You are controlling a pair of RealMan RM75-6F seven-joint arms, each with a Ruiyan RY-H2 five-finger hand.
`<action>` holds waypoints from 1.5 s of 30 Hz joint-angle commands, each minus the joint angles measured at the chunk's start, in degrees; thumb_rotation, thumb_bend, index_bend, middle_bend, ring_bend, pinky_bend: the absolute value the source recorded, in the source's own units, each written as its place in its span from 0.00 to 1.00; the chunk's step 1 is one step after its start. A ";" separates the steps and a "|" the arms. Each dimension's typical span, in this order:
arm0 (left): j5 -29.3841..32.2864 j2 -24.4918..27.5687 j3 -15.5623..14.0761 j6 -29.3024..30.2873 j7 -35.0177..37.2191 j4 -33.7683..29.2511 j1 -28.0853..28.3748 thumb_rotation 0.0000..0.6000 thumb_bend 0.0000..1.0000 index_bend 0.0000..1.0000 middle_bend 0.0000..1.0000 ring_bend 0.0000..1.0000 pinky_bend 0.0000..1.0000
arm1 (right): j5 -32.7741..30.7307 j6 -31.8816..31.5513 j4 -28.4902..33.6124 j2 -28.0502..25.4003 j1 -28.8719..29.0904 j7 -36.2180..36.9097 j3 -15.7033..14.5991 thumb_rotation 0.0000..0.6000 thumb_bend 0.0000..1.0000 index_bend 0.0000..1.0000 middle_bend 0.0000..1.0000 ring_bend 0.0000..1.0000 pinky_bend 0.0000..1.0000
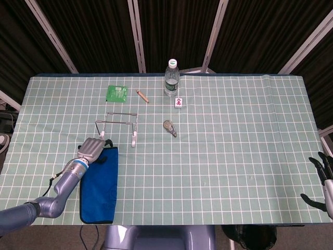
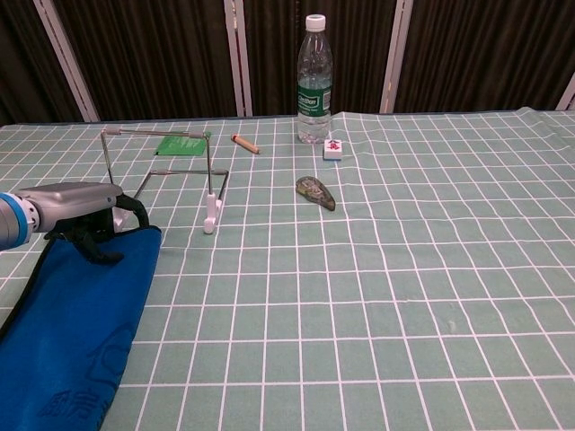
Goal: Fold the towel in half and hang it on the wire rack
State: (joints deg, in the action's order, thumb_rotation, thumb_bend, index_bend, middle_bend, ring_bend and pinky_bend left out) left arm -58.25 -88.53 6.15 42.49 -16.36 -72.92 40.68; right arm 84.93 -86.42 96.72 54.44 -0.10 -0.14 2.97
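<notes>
One blue towel (image 2: 76,332) lies folded under the left hand (image 2: 76,205); fingers curled onto its far edge, grip unclear.

Head view: high, looks steeply down on whole counter (image 1: 234,156), far edge at top, dark curtain behind. Chest view: low, near front edge, faces slantingly down across counter (image 2: 404,296) toward curtain, closer in. Shared: wire rack (image 1: 120,125) (image 2: 171,175), bottle (image 1: 171,78) (image 2: 314,79), towel (image 1: 100,182) (image 2: 76,332), left robot hand (image 1: 89,150) (image 2: 76,205).
</notes>
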 commanded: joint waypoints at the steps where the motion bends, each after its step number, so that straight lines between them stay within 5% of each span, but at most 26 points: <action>1: 0.27 -0.03 -0.09 -0.23 0.37 -0.01 0.09 1.00 0.42 0.37 0.97 0.95 1.00 | -0.12 0.15 -0.07 0.08 0.07 -0.12 0.00 1.00 0.00 0.12 0.00 0.00 0.00; 17: -2.06 -0.17 -0.56 1.74 2.70 0.10 -0.53 1.00 0.42 0.44 0.96 0.95 1.00 | -0.08 0.02 0.01 0.08 0.02 -0.17 -0.05 1.00 0.00 0.13 0.00 0.00 0.00; 29: -1.94 0.22 -0.89 1.30 2.64 -0.30 -0.28 1.00 0.52 0.49 0.96 0.95 1.00 | 0.05 0.00 0.05 0.11 0.04 -0.29 -0.12 1.00 0.00 0.13 0.00 0.00 0.00; 37: -3.16 0.56 -0.89 2.49 3.27 -1.06 -0.56 1.00 0.53 0.58 0.96 0.95 1.00 | 0.16 -0.06 0.07 0.10 0.03 -0.26 -0.15 1.00 0.00 0.13 0.00 0.00 0.00; 45: -4.42 1.11 -1.34 2.59 3.37 -2.00 -0.46 1.00 0.66 0.72 0.96 0.95 1.00 | 0.48 -0.46 0.18 0.02 -0.13 -0.22 -0.23 1.00 0.00 0.13 0.00 0.00 0.00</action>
State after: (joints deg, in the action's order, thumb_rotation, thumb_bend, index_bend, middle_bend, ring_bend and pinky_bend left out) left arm -62.64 -87.46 4.85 45.10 -12.95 -74.88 40.20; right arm 85.40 -86.88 96.90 54.46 -0.22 -0.37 2.74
